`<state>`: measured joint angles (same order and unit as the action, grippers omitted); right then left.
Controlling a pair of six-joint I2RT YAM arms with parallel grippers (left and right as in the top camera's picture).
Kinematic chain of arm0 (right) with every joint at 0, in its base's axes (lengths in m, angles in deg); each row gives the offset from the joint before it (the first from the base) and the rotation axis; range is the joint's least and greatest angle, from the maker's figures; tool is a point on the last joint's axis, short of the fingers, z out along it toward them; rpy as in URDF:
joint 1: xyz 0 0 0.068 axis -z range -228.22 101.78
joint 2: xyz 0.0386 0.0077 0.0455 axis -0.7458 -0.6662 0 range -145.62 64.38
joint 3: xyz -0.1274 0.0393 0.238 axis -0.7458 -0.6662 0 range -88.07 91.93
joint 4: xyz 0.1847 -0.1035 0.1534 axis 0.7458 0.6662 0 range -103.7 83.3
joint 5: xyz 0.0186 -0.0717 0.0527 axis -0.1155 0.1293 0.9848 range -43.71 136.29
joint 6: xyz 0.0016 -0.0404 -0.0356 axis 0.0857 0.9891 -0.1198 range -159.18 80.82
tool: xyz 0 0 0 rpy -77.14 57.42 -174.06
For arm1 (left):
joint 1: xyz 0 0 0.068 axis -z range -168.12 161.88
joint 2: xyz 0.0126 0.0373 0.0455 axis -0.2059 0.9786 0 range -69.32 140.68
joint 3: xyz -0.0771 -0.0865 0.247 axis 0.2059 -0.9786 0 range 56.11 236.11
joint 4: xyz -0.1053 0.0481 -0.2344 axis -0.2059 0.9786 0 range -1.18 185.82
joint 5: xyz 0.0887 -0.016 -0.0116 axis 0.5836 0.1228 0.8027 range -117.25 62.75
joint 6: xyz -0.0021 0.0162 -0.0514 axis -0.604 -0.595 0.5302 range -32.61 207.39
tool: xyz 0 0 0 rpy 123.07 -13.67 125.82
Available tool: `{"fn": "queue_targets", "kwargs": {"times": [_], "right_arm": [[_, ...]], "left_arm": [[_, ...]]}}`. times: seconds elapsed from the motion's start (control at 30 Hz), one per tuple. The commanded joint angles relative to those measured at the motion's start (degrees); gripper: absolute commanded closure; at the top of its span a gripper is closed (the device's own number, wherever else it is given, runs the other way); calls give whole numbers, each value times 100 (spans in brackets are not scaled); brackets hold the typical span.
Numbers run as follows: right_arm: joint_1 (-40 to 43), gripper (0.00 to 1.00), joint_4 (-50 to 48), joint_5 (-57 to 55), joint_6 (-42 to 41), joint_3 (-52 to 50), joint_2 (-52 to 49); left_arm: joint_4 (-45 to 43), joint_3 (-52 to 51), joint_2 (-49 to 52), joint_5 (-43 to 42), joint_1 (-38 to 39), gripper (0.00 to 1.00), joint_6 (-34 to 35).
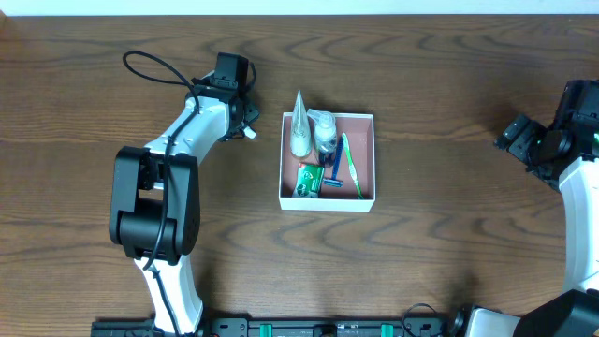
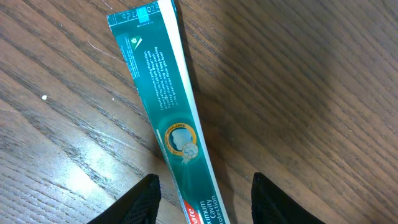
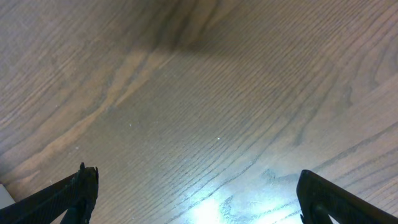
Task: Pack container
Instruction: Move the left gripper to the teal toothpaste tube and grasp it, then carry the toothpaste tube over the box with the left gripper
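Note:
The container (image 1: 328, 203) is a shallow white-walled box with a reddish-brown inside at mid-table. In it lie a white tube (image 1: 299, 128), a clear bottle (image 1: 324, 132), a green toothbrush (image 1: 353, 167), a blue razor (image 1: 335, 170) and a green packet (image 1: 309, 181). A teal toothpaste box (image 2: 169, 106) lies flat on the wood in the left wrist view. My left gripper (image 2: 204, 190) is open and straddles its near end, with a gap on each side. From overhead, the left gripper (image 1: 239, 105) sits left of the container. My right gripper (image 3: 196, 186) hangs wide open over bare wood, far right (image 1: 521, 140).
The dark wooden table (image 1: 449, 234) spreads all around the container. The left arm's base and cable (image 1: 154, 65) occupy the left side. The right arm (image 1: 580, 187) runs along the right edge.

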<state>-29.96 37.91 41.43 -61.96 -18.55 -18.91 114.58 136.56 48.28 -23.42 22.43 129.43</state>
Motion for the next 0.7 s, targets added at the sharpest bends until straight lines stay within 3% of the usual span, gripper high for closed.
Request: {"fn": "queue_targets", "kwargs": {"times": [0.0, 0.37, 0.53, 0.67], "right_arm": [[44, 1, 7, -24, 13, 70, 35], [44, 1, 7, -24, 13, 70, 35], [44, 1, 7, -24, 13, 70, 35], [44, 1, 7, -24, 13, 70, 35]], "left_arm": [[72, 90, 105, 127, -24, 51, 72], [227, 90, 391, 105, -24, 53, 68], [372, 90, 391, -37, -24, 86, -20], [621, 90, 382, -33, -24, 89, -52]]}}
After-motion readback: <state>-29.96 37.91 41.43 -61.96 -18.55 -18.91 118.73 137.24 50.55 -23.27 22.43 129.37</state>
